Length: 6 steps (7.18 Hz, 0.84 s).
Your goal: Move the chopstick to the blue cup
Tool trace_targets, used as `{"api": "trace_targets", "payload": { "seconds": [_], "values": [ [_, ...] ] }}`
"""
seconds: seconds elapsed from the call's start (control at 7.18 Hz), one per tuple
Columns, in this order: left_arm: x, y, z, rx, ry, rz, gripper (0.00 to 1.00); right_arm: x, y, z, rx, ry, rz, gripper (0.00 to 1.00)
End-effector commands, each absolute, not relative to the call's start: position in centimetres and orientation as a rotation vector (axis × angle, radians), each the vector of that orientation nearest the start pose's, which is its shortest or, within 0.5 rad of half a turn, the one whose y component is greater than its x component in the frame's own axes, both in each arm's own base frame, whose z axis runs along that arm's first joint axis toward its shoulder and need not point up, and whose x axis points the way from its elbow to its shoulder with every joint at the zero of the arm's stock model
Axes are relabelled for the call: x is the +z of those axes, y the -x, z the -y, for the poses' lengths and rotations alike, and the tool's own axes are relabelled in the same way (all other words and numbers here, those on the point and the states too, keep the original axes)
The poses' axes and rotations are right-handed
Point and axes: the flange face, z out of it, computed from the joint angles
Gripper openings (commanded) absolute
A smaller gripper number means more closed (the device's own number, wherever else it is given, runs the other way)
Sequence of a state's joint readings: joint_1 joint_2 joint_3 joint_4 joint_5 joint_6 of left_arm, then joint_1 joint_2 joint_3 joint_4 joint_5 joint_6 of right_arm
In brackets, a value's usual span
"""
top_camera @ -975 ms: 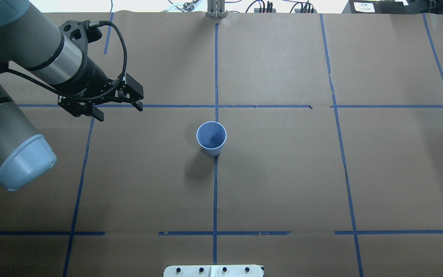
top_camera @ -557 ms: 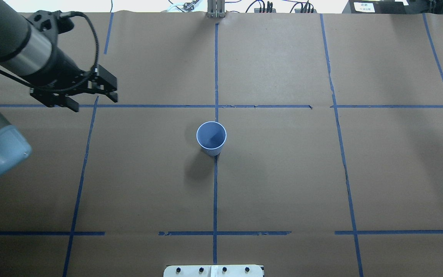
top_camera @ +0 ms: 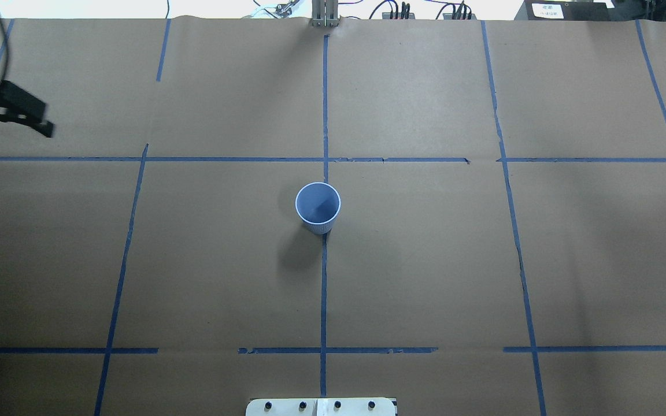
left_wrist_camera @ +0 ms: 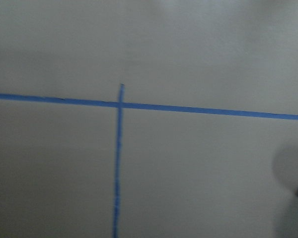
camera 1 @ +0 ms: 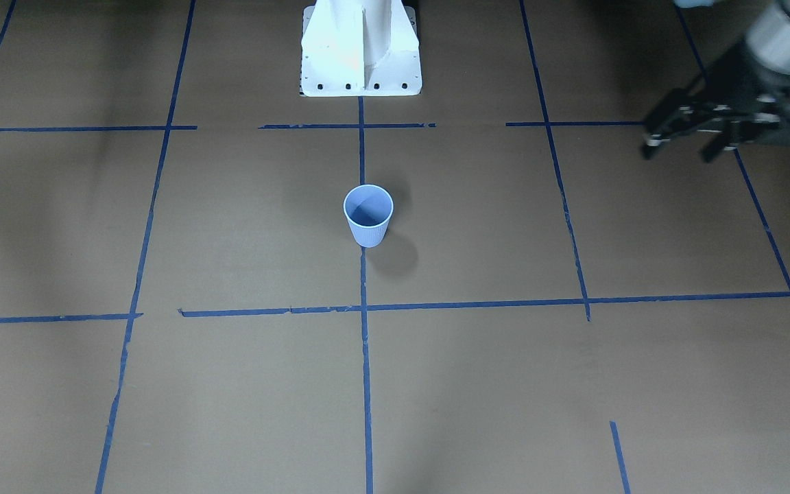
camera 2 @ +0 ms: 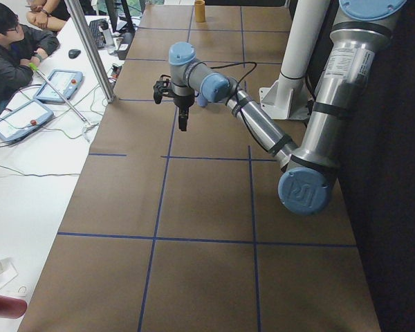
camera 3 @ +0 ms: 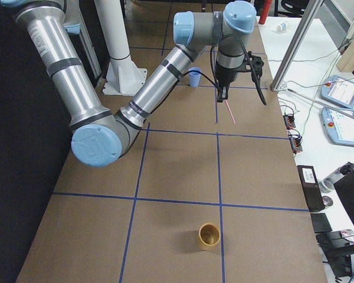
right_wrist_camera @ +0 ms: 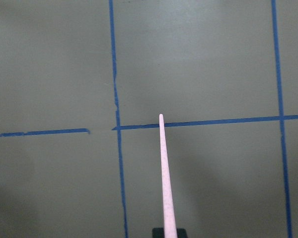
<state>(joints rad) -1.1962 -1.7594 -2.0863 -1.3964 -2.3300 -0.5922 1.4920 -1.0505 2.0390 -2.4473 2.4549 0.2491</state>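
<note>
A robotics lab, by every sign. Long table [top_camera: 425,260] under brown paper, gridded with blue tape lines [top_camera: 324,289]. Jointed silver robot arms [camera 3: 159,76] beside a white pedestal [camera 1: 361,48]. Teach pendants [camera 3: 342,91] and loose cables on a white side bench [camera 2: 28,173], an aluminium frame post [camera 2: 90,48], a seated person [camera 2: 7,48] at the bench.

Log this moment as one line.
right end effector: holds chopstick clear of table | left end effector: open, empty | blue cup: upright, empty, mid-table | chopstick: not yet in cup
</note>
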Motion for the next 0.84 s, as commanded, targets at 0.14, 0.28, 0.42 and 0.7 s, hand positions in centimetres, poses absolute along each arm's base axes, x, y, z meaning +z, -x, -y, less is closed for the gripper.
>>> {"api": "trace_targets", "payload": {
  "seconds": [0.14,0.28,0.42,0.7],
  "values": [
    [43.4,-3.8,47.9,0.103,-0.133,-0.813,1.00,12.0,15.1,50.2,0.217,0.191,0.923,0.00],
    [45.3,-3.0,48.3,0.122,-0.125,-0.804,1.00,8.8,20.8,48.4,0.243,0.194,0.916,0.00],
    [46.1,-2.9,48.5,0.118,-0.116,-0.802,1.00,7.4,25.8,46.4,0.277,0.193,0.926,0.00],
    [46.3,-3.0,48.6,0.119,-0.115,-0.800,1.00,5.1,35.6,41.7,0.264,0.179,0.862,0.00]
  ]
}}
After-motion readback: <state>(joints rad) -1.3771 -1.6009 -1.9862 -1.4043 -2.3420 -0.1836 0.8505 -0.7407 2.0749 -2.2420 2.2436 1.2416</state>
